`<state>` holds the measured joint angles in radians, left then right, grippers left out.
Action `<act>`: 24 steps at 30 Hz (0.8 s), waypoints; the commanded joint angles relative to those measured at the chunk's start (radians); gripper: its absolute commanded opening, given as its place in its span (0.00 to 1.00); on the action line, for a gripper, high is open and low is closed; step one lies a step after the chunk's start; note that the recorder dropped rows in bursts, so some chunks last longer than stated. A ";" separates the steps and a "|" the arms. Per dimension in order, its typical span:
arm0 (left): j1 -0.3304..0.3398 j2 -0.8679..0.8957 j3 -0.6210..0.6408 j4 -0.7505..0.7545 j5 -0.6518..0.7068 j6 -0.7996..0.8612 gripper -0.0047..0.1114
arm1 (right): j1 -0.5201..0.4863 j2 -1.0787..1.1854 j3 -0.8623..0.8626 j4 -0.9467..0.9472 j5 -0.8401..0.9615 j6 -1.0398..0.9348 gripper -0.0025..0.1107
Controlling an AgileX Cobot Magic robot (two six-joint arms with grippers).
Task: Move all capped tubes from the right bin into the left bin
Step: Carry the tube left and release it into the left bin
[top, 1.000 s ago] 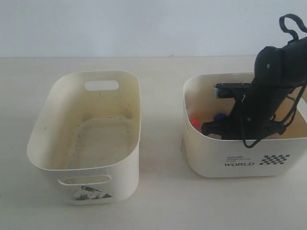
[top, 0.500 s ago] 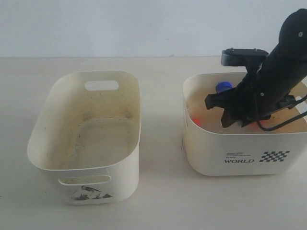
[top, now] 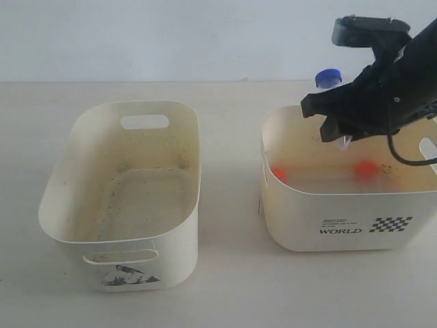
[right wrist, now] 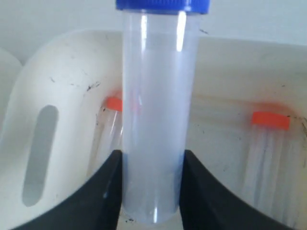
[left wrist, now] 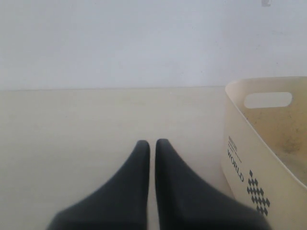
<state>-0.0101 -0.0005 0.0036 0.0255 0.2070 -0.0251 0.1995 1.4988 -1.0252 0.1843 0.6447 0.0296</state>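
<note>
My right gripper (top: 336, 119) hangs above the right bin (top: 341, 219), shut on a clear blue-capped tube (top: 328, 77) that stands upright between its jaws. In the right wrist view the tube (right wrist: 158, 120) fills the gap of the gripper (right wrist: 152, 155). Two orange-capped tubes (top: 278, 173) (top: 366, 169) lie on the right bin's floor, and both also show in the right wrist view (right wrist: 113, 103) (right wrist: 270, 120). The left bin (top: 174, 266), with a torn dark sticker, holds no tubes. My left gripper (left wrist: 149, 143) is shut on nothing, high over bare table.
Both bins stand on a pale table (top: 232, 287), with a strip of bare surface between them. In the left wrist view a cream tub (left wrist: 240, 143) with "WORLD" print and a speckled inside stands just beside the left gripper. A plain wall (top: 171, 34) lies behind.
My right gripper has risen out of the right bin, lifting the blue-capped tube clear of the rim. The second orange-capped tube is now uncovered.
</note>
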 commanded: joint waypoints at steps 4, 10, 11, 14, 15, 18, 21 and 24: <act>0.000 0.000 -0.004 -0.006 -0.004 -0.010 0.08 | 0.069 -0.173 -0.004 0.160 -0.056 -0.030 0.02; 0.000 0.000 -0.004 -0.006 -0.004 -0.010 0.08 | 0.276 -0.182 -0.004 0.357 -0.206 -0.126 0.02; 0.000 0.000 -0.004 -0.006 -0.004 -0.010 0.08 | 0.310 -0.172 -0.004 0.366 -0.229 -0.126 0.02; 0.000 0.000 -0.004 -0.006 -0.004 -0.010 0.08 | 0.438 -0.121 -0.004 0.388 -0.351 -0.121 0.02; 0.000 0.000 -0.004 -0.006 -0.004 -0.010 0.08 | 0.470 -0.103 -0.004 0.388 -0.392 -0.122 0.02; 0.000 0.000 -0.004 -0.006 -0.004 -0.010 0.08 | 0.552 -0.031 -0.004 0.388 -0.506 -0.117 0.02; 0.000 0.000 -0.004 -0.006 -0.004 -0.010 0.08 | 0.591 0.041 -0.028 0.388 -0.523 -0.107 0.02; 0.000 0.000 -0.004 -0.006 -0.004 -0.010 0.08 | 0.600 0.105 -0.047 0.388 -0.510 -0.099 0.06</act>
<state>-0.0101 -0.0005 0.0036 0.0255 0.2070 -0.0251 0.7920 1.5633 -1.0541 0.5686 0.1466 -0.0762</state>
